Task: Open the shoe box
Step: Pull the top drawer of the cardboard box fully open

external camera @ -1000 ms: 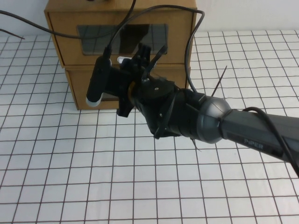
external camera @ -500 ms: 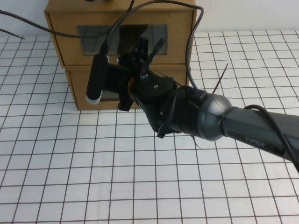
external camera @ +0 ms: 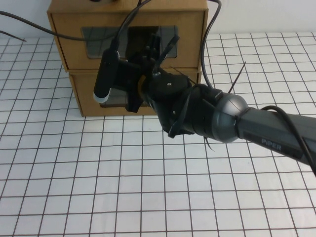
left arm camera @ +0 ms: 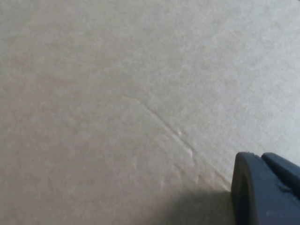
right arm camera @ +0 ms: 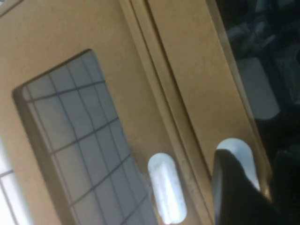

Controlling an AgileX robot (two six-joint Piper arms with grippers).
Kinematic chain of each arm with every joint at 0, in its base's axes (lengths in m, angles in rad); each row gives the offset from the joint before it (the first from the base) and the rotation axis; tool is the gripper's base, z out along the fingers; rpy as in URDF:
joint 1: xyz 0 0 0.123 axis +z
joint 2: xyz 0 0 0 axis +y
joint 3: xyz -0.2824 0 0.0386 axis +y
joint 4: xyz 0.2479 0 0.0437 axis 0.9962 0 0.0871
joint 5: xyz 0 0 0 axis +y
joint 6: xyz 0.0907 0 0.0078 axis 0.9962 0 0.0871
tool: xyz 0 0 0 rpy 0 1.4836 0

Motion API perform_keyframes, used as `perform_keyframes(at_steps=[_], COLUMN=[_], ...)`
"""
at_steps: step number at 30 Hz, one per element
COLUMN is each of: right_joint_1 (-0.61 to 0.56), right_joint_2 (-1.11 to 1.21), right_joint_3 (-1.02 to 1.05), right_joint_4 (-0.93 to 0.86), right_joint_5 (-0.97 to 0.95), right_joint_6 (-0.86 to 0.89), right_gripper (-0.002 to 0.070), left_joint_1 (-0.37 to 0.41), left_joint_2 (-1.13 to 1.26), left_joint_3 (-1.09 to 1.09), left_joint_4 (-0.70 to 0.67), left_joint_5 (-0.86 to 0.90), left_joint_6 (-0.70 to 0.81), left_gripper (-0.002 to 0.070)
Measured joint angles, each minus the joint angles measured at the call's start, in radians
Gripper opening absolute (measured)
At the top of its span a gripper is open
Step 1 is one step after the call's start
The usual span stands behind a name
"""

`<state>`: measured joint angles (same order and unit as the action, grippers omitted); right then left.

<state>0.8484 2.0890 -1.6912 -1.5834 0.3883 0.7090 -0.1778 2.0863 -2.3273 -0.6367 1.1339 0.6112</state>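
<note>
Where the right gripper meets the stacked boxes, its jaws sit at the seam between the two fronts; whether they are parted or clenched cannot be told. In the right wrist view a dark part of this gripper overlaps one pale rounded finger notch, on the panel next to the dark window. A second pale notch lies just across the seam, uncovered, beside the window that reflects the grid.

The upper brown cardboard shoe box sits directly on the lower brown cardboard shoe box. Both stand at the far side of the white gridded table, left of centre. A black cylinder with a pale end cap on the wrist hangs before the lower box's front.

The right arm runs in from the right edge, and black cables hang past the upper box's right edge. Gridded surface shows on the near side of the boxes and to their right.

The left gripper appears mainly in its own wrist view — a dark blue corner close to plain beige cardboard with a faint diagonal crease. Its jaw state cannot be told.
</note>
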Motion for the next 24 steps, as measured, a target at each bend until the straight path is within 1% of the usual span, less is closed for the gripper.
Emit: perform_keyframes(at_steps=[9, 16, 24], right_joint_1=[0.048, 0.03, 0.02], right_joint_2=[0.0, 0.0, 0.018], right_joint_3=[0.0, 0.0, -0.001], right_joint_4=[0.1, 0.102, 0.046], right_joint_5=[0.059, 0.071, 0.071], right_joint_6=[-0.049, -0.055, -0.055], right_gripper=[0.0161, 0.0161, 0.0161], left_joint_1=[0.0, 0.0, 0.0], left_joint_2=[0.0, 0.0, 0.0], left_joint_3=[0.0, 0.0, 0.0], left_joint_4=[0.0, -0.002, -0.002], left_joint_5=[0.002, 0.002, 0.004], left_joint_6=[-0.002, -0.002, -0.002], left_gripper=[-0.0002, -0.0002, -0.0002])
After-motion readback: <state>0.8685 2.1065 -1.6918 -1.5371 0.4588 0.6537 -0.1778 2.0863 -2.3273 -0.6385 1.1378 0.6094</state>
